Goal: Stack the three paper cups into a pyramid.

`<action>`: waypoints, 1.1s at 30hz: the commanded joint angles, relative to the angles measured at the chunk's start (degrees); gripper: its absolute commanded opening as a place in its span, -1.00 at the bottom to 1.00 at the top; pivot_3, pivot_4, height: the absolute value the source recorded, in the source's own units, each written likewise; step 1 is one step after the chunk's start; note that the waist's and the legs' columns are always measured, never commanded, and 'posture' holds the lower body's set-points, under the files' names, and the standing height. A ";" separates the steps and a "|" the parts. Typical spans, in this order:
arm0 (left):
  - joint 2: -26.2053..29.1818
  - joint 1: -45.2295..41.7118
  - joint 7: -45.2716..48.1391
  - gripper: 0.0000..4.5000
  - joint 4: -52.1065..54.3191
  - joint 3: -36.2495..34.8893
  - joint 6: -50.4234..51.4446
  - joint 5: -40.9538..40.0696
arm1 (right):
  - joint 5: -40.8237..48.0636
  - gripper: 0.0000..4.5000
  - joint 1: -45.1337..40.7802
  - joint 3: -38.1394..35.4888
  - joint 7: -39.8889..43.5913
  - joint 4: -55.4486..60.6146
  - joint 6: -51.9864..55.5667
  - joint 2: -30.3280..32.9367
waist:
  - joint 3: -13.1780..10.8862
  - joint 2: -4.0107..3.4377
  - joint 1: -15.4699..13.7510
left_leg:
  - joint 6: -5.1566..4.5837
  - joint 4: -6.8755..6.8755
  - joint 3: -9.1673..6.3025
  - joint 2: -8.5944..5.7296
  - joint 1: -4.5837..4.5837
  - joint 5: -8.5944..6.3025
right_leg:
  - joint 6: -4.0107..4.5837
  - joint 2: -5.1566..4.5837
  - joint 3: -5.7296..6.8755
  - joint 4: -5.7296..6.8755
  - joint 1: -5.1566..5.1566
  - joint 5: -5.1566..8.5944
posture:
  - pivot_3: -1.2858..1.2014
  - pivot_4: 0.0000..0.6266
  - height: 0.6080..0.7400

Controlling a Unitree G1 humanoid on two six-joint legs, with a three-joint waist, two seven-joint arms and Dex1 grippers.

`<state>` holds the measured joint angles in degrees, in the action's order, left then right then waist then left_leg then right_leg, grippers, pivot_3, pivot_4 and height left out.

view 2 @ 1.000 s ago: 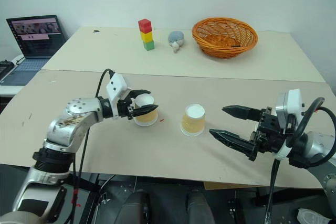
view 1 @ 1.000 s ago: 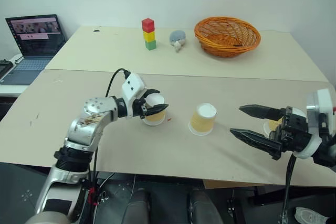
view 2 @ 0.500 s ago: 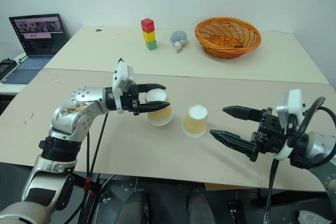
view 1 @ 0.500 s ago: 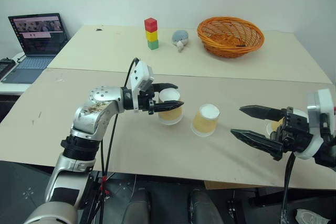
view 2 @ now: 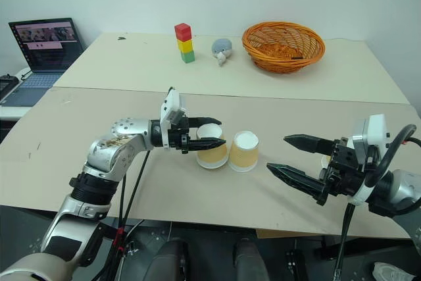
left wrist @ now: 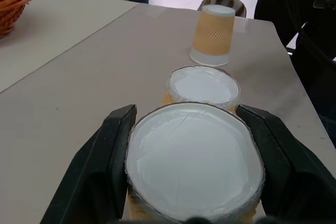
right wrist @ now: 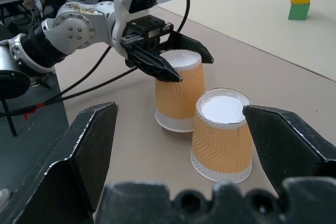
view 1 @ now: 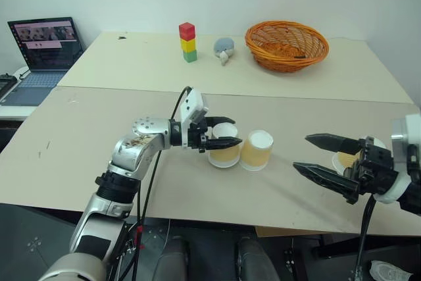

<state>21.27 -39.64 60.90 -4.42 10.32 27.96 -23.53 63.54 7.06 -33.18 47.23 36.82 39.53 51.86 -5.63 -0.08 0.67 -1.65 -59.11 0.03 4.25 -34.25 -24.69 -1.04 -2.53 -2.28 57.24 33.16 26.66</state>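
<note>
Right claw [view 1: 314, 156]: near edge of the bench [view 1: 79, 136], at the robot's right, fingers spread wide, holding nothing.

Third paper cup [view 1: 345, 159]: upside down on the bench just behind the right claw, mostly hidden by it.

Left claw [view 1: 227, 132]: mid-bench, pointing toward the robot's right, fingers pressed against the sides of a paper cup.

Held paper cup [view 1: 224, 145]: upside down, white base uppermost, rim at or on the bench surface; whether it touched the surface could not be told.

Second paper cup [view 1: 256, 150]: upside down on the bench, just beside the held cup on its right, sides touching or nearly so.

Block tower [view 1: 188, 42]: far bench, red on yellow on green, upright.

Small grey toy [view 1: 223, 48]: just right of the tower.

Orange wicker basket [view 1: 287, 45]: far bench, right of the toy.

Laptop [view 1: 41, 54]: open, screen lit, on a separate surface at far left.
</note>
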 commanded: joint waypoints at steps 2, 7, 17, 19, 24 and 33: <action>-0.67 -1.85 -0.41 0.16 -0.62 -0.25 -2.16 1.11 | 1.54 1.00 -0.02 -2.55 -0.37 1.79 0.06 0.92 | 0.00 0.00 -0.01 | 0.00 0.00 0.00 0.00 0.00 0.00 | 0.00 0.00 0.00 0.00 -0.01 0.00 | 0.03 -0.52 -0.51; -1.35 -1.64 -0.10 0.16 -1.48 0.21 -3.71 2.42 | 1.64 1.00 -0.01 -2.48 -0.62 1.76 -0.11 0.96 | 0.00 0.01 -0.02 | 0.00 0.00 0.00 -0.01 0.00 0.00 | 0.00 -0.01 0.00 -0.01 -0.01 0.00 | 0.03 -0.52 -0.51; -3.59 -1.49 -1.76 0.60 -1.85 0.51 -5.01 4.30 | 1.74 1.00 0.27 -3.06 -0.47 1.62 -0.20 0.92 | 0.00 0.01 -0.03 | 0.00 0.00 -0.01 -0.01 0.00 0.00 | 0.00 -0.01 0.00 0.00 -0.01 0.00 | 0.03 -0.52 -0.51; -3.83 -1.76 -2.24 0.84 -2.20 0.38 -5.91 4.85 | 1.63 1.00 0.35 -3.18 -0.35 1.48 -0.20 0.93 | 0.00 0.01 -0.03 | 0.00 0.00 -0.02 -0.01 0.00 0.00 | 0.00 0.00 0.00 -0.01 -0.02 0.00 | 0.03 -0.52 -0.51; -3.57 -1.86 -3.55 0.96 -2.26 0.76 -7.59 7.10 | 1.66 1.00 0.14 -3.46 -0.06 0.97 -0.25 1.02 | -0.01 0.01 -0.03 | -0.01 0.00 -0.03 -0.02 0.00 0.00 | -0.01 -0.01 -0.01 0.00 -0.02 0.00 | 0.03 -0.52 -0.51; -5.81 -8.07 -12.66 0.96 3.42 -7.40 -3.56 2.60 | 1.74 1.00 -0.81 -3.47 0.03 0.01 -0.41 1.34 | -0.07 0.07 -0.30 | -0.01 0.00 -0.09 -0.03 -0.03 0.01 | -0.04 -0.03 0.00 0.00 -0.01 -0.02 | 0.03 -0.52 -0.51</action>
<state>15.77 -44.33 50.77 -5.99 6.91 23.04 -17.71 64.26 7.18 -34.58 47.24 36.52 39.53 52.43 -5.70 -0.02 0.36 -1.66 -59.12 -0.08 4.21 -34.29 -24.67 -1.10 -2.56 -2.29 57.22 33.15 26.63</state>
